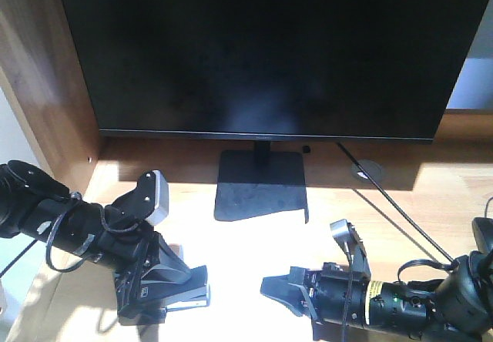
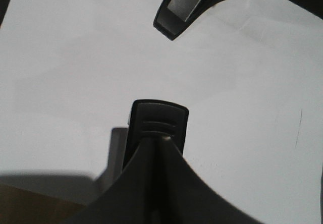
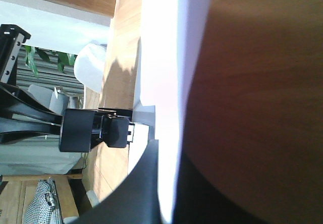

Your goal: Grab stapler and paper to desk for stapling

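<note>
fingers (image 2: 151,168) clamp stapler (image 2: 159,125) on paper (image 2: 75,72), monitor (image 1: 262,49) behind.

The plain white rectangular sheet of paper (image 2: 75,72) filled most of the left wrist view, marked only by a faint thin dark pencil-like line at the right edge, and the small stapler (image 2: 159,125) at lower centre was matte black with three ridged lines across its top. In the front-facing view the light wood-grain desk (image 1: 431,196) was pale tan, washed near-white by sun at centre. Its side panel (image 1: 38,72) at upper left was darker reddish-brown wood, while the wide flat monitor (image 1: 266,49) and its square base were black.
</note>
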